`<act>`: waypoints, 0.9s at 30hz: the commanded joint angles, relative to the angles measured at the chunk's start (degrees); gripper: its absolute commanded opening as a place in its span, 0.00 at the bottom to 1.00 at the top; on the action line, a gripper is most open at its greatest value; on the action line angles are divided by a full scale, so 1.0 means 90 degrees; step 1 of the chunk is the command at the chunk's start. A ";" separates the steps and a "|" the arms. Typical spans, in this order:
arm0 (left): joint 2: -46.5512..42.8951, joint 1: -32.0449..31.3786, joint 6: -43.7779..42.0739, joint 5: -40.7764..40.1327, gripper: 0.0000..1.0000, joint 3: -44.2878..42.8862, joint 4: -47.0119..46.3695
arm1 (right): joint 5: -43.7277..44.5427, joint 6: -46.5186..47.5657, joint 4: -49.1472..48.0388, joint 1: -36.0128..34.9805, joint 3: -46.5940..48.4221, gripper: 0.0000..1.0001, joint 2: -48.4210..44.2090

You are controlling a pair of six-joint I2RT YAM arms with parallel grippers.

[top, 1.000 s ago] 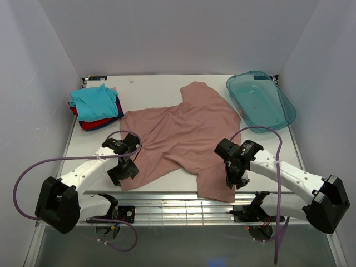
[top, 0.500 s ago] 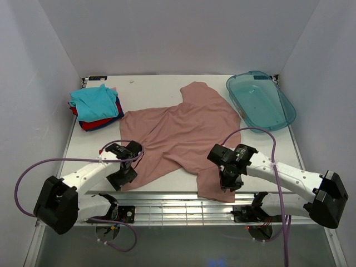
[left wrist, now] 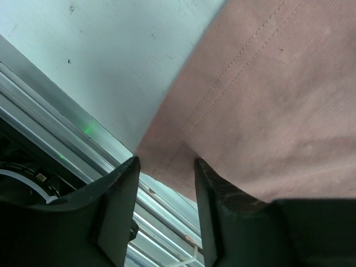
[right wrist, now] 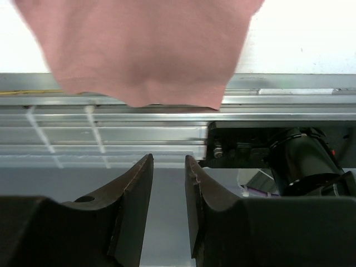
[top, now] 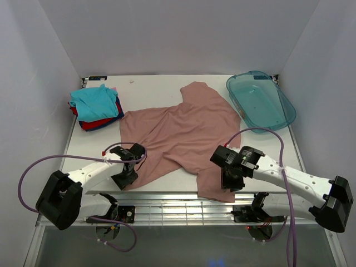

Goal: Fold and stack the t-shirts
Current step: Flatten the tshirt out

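Stack of folded t-shirts (top: 94, 108), teal on top, sits far left. The pink shirt (top: 178, 130) lies spread out and unfolded in the middle. My left gripper (left wrist: 166, 164) is parted, straddling the shirt's near-left hem corner without pinching it. My right gripper (right wrist: 168, 158) is slightly parted and empty, just short of the hem lapping over the near edge of the table (top: 156, 83). I judge this is the grasp before the first fold, so both need to close on the hem next. The tray (top: 260, 100) stays out of it, far right.
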State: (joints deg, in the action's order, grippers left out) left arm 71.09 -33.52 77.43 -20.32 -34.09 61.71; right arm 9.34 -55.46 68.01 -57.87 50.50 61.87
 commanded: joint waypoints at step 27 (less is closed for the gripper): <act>0.0187 -0.0143 0.0186 0.0304 0.00 0.0369 -0.0646 | 0.1139 -0.0244 -0.1003 -0.0045 -0.1021 0.44 0.2247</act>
State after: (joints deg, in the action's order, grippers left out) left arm 71.99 -34.68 76.95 -19.97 -34.72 58.72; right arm 15.90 -57.01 60.16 -57.89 40.40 81.14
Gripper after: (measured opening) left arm 0.008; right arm 0.431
